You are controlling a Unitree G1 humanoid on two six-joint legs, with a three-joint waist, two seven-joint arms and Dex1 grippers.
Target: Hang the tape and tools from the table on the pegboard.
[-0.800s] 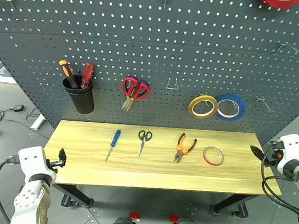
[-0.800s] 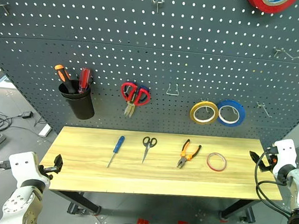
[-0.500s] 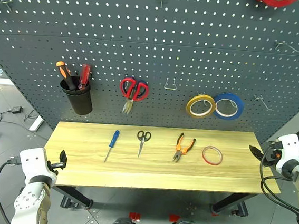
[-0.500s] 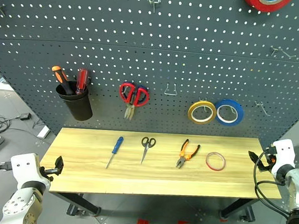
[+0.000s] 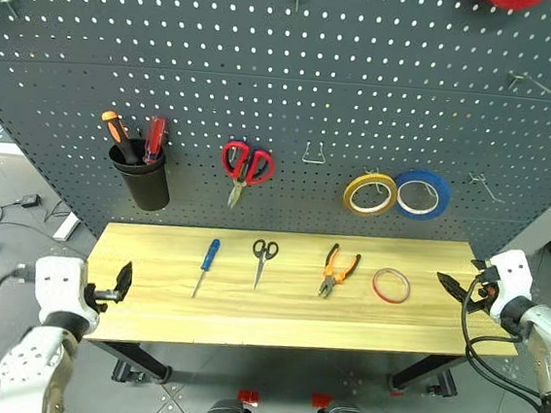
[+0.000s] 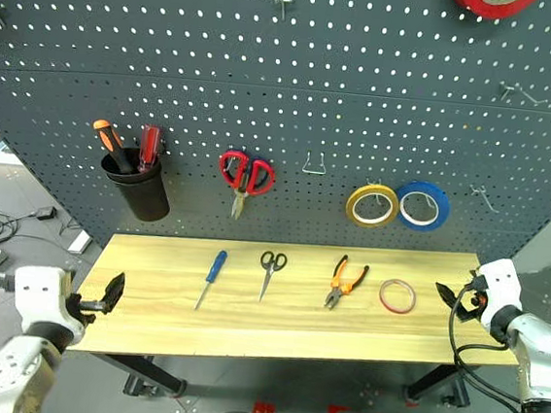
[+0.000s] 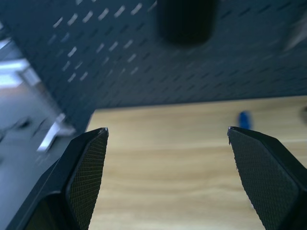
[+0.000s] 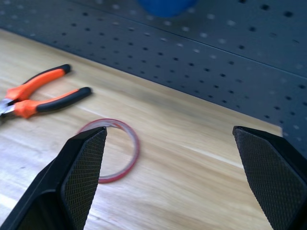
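While both arms hang off the table's [image 5: 149, 302] ends, the left pincer [image 5: 122, 282] and right pincer [image 5: 453, 288] stand spread and empty. Screwdriver [image 5: 207, 265], scissors [image 5: 264, 258], pliers [image 5: 339, 270] and red tape [image 5: 392, 285] lie in a row below the pegboard [image 5: 288, 81]; a blurred blue speck in the left wrist view is probably the screwdriver.

Wooden table [image 5: 149, 302], blue screwdriver [image 5: 207, 266], black scissors [image 5: 262, 261], pliers [image 5: 339, 270], red tape [image 5: 392, 285]
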